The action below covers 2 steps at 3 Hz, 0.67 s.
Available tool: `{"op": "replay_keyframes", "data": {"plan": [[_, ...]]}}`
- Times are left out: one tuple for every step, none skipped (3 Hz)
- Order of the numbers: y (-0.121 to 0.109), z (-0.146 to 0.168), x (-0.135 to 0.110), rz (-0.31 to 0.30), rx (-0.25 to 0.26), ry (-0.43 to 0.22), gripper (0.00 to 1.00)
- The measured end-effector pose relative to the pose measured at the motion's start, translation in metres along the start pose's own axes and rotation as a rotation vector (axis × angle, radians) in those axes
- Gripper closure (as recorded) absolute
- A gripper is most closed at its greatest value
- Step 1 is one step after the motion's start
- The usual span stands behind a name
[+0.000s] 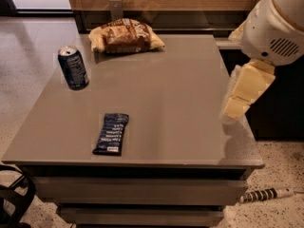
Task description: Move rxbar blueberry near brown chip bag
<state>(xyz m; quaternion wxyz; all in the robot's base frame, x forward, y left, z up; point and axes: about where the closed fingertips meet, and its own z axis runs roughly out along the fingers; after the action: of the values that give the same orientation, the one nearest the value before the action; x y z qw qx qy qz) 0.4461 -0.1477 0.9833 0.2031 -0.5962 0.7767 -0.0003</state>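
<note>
We see the rxbar blueberry (111, 134), a small flat rectangular bar in a dark navy-blue wrapper with rows of white print. It lies flat on the smooth grey rectangular bench (180, 94). The bar sits close to the front edge, left of the middle and toward the front-left corner. Its long side runs roughly from front to back, tilted a little. Nothing touches it.

The brown chip bag (126, 35), a puffy crinkled bag with a brown centre, pale tan-yellow ends and white lettering, rests along the far edge, left of the middle. It is well apart from the bar, with most of the bench's depth between them.

A blue cylindrical metal soda can (73, 67) with a silver top stands upright near the left edge, toward the far-left corner. It is in front of and to the left of the bag, and clear of both the bag and the bar.

The tool (236, 107), a pale yellow blocky piece, hangs at the right edge of the bench, roughly midway along it. It slopes down from the rounded white plastic arm (278, 23) above. It is well apart from the bar, the bag and the can, and it holds nothing that we can see. We cannot tell whether it is spread or pressed together, nor whether it touches the bench.

A black-and-white striped cable (263, 194) lies on the speckled floor below the front-right corner.
</note>
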Motion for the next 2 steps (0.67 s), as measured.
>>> {"op": "replay_keyframes", "data": {"plan": [[0.017, 0.029, -0.032, 0.094, -0.036, -0.038, 0.0], [0.032, 0.06, -0.063, 0.225, -0.065, -0.07, 0.0]]}}
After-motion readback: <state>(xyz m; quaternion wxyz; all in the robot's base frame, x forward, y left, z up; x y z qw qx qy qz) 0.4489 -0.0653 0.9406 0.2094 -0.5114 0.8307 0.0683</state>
